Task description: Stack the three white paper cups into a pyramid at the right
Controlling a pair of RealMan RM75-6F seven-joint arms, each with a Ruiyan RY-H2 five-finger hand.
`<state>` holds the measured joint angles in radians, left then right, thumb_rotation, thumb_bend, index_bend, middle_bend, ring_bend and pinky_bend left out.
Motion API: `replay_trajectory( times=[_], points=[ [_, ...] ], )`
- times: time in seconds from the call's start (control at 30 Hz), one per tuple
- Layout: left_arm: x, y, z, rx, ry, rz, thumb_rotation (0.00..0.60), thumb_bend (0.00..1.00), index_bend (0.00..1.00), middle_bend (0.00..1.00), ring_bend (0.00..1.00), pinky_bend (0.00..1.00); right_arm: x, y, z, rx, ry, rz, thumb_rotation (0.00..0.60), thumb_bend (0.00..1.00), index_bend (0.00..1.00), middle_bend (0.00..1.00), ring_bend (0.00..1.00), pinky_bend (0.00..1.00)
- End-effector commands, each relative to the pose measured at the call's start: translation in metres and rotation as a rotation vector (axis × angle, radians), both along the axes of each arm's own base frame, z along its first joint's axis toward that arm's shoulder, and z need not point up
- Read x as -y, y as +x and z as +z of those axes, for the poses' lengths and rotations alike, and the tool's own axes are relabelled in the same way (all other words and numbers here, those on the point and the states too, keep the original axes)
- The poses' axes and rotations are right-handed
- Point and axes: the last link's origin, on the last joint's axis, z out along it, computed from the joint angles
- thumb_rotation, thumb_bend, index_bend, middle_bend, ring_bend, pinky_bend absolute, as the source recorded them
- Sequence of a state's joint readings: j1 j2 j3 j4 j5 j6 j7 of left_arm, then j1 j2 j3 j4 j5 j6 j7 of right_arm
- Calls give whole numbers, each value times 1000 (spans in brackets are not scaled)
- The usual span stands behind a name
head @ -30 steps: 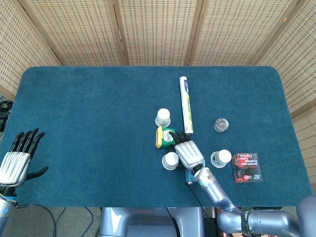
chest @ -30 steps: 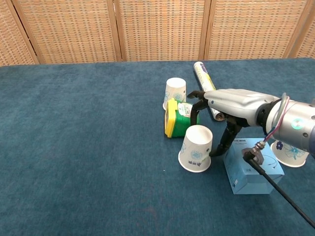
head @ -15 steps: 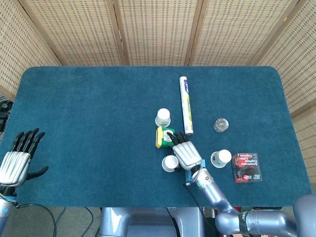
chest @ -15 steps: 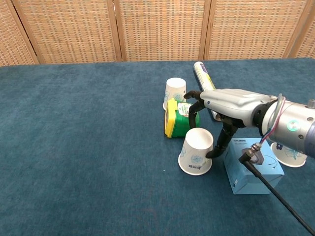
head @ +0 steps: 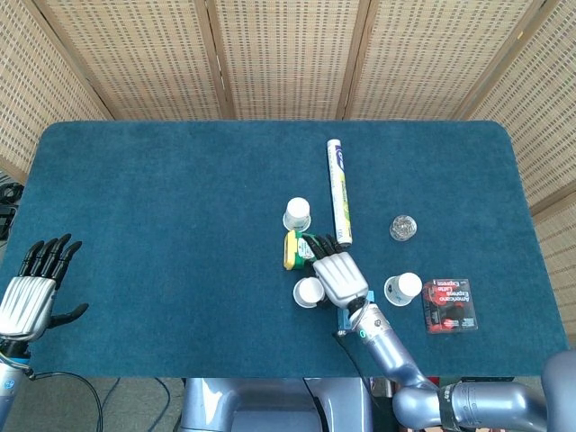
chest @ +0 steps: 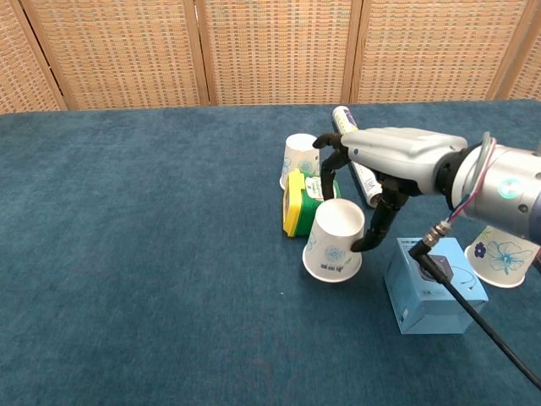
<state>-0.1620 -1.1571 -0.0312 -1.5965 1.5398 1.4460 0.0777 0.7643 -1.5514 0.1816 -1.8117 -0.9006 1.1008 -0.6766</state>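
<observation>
I have the right robot hand (chest: 359, 199) grasping the nearest paper cup (chest: 334, 240), which looks tilted, perhaps just off the desk (chest: 135, 254). The left robot hand (head: 34, 286) idles, released. Next I must carry it right toward the far-right cup (chest: 505, 256).

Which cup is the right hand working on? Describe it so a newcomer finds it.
On the blue table, find the green-and-yellow container near the middle. The cup sits just in front of it, upside down, with the right hand touching it. Unlike the other two cups, it is tilted.
</observation>
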Motion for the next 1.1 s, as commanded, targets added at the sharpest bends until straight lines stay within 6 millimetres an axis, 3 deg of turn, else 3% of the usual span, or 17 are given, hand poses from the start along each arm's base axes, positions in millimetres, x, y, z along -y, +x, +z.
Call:
replay_trajectory(
  times=[0.03,0.2,0.4,0.67,1.1],
  points=[
    [0,0,0,0,0,-1,600,188,0,0,0,0,4,6,10,7,-31,9,600,144,519,103,0,0],
    [2,2,1,-1,4,-9,600,187,0,0,0,0,16,12,42,22,-148,16,600,143,519,104,0,0],
    [4,3,1,0,5,-14,600,187,0,0,0,0,24,-1,73,-11,-236,-21,600,143,525,108,0,0],
    [4,5,0,-4,1,-18,600,187,0,0,0,0,23,-20,87,-22,-259,-73,600,144,525,107,0,0],
    [5,6,1,1,5,-20,600,187,0,0,0,0,18,-73,91,-47,-253,-186,600,144,525,105,0,0]
  ],
)
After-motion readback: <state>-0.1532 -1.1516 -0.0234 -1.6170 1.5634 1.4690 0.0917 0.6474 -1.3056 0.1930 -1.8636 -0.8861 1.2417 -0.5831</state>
